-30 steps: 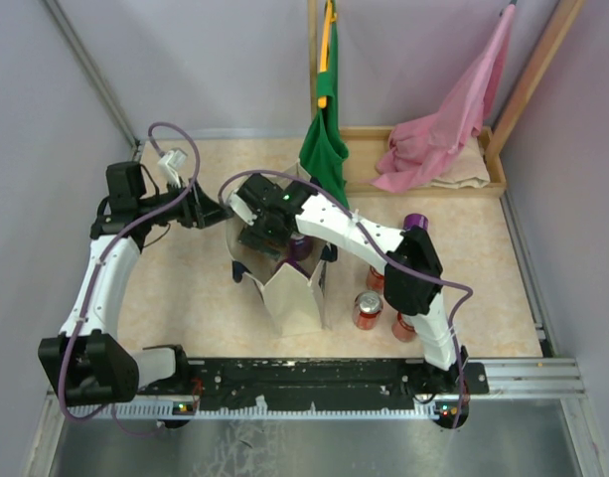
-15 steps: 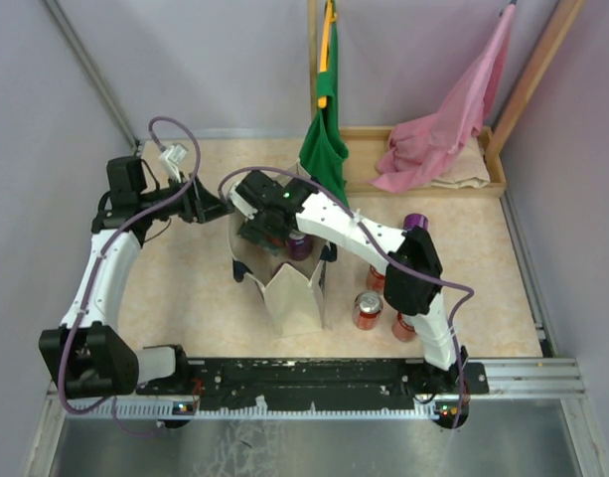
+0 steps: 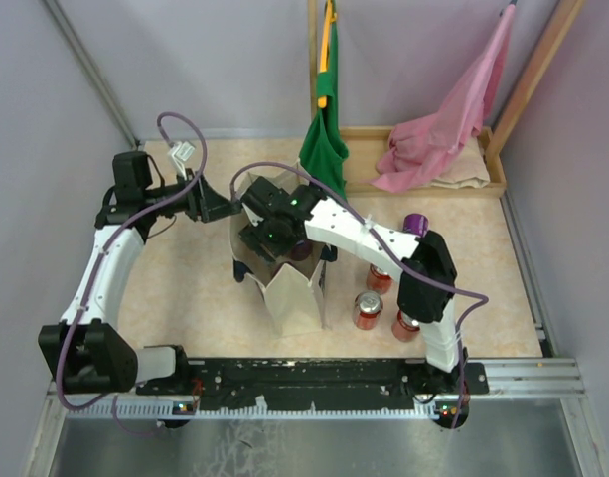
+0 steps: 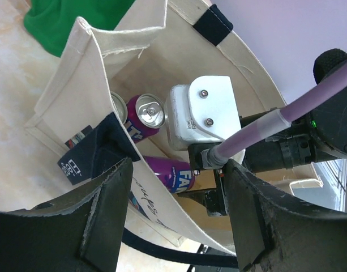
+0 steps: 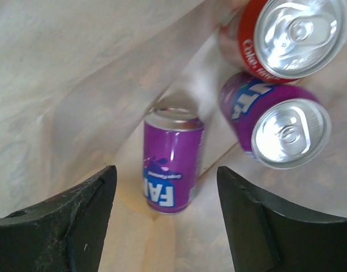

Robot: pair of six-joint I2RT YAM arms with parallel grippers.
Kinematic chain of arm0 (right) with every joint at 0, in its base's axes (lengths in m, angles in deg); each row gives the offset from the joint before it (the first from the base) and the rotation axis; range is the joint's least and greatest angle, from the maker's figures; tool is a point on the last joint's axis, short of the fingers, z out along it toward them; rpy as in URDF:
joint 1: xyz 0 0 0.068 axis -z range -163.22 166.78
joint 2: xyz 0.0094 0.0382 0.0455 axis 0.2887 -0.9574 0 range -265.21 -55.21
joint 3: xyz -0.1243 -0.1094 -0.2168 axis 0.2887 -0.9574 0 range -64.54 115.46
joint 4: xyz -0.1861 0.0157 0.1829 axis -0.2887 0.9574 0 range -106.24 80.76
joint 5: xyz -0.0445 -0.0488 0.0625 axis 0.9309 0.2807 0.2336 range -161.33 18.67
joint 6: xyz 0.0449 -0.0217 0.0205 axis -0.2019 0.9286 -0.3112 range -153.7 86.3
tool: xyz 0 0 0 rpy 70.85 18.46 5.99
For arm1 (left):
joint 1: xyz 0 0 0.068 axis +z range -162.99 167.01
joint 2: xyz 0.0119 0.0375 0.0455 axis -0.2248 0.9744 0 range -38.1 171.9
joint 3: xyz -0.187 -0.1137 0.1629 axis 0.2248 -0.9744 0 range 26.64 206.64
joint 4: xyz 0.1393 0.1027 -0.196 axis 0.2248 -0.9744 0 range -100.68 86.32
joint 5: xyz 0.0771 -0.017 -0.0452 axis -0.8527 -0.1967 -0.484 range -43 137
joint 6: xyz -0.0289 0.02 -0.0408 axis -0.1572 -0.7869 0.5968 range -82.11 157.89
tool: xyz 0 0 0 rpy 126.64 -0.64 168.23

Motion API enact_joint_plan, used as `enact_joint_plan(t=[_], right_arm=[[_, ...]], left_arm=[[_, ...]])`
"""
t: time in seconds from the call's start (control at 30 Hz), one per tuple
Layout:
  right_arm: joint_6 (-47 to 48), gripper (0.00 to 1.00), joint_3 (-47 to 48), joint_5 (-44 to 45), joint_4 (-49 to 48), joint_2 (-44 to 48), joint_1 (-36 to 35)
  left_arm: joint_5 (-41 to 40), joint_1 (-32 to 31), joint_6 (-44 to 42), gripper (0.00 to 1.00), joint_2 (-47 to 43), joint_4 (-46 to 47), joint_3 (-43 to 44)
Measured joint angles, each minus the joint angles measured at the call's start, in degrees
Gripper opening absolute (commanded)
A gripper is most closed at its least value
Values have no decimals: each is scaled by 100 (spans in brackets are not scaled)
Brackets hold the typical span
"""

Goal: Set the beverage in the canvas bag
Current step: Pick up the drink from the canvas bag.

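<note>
The cream canvas bag (image 3: 296, 294) stands upright between the arms, its mouth wide open. My right gripper (image 5: 166, 170) is down inside it, open, with a purple beverage can (image 5: 172, 164) lying loose on the bag floor below the gap and touching neither finger. An upright purple can (image 5: 275, 127) and a red can (image 5: 286, 37) stand beside it in the bag. My left gripper (image 4: 179, 164) sits at the bag's far-left rim with its jaws partly open. The canvas wall (image 4: 162, 221) passes between them and a navy handle (image 4: 105, 144) lies against the left finger.
Three red cans (image 3: 367, 310) (image 3: 405, 325) (image 3: 380, 278) and a purple can (image 3: 414, 221) stand on the table to the right of the bag. A green cloth bag (image 3: 324, 149) hangs behind it. A pink cloth bag (image 3: 443, 139) drapes over a wooden tray (image 3: 488, 184).
The left gripper has shifted slightly to the right and away from the bases, the right one slightly toward them. The left one has drawn the bag's rim with it, and the right one stays inside the bag.
</note>
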Motion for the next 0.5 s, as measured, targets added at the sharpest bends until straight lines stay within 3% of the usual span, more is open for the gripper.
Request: enact_joint_plan(t=[0.3, 0.5], right_arm=[[-514, 77, -221, -238, -55, 74, -7], [-570, 79, -645, 116, -127, 74, 101]], left_arm=[[-17, -46, -55, 70, 7, -76, -2], [-581, 109, -330, 70, -57, -208, -17]])
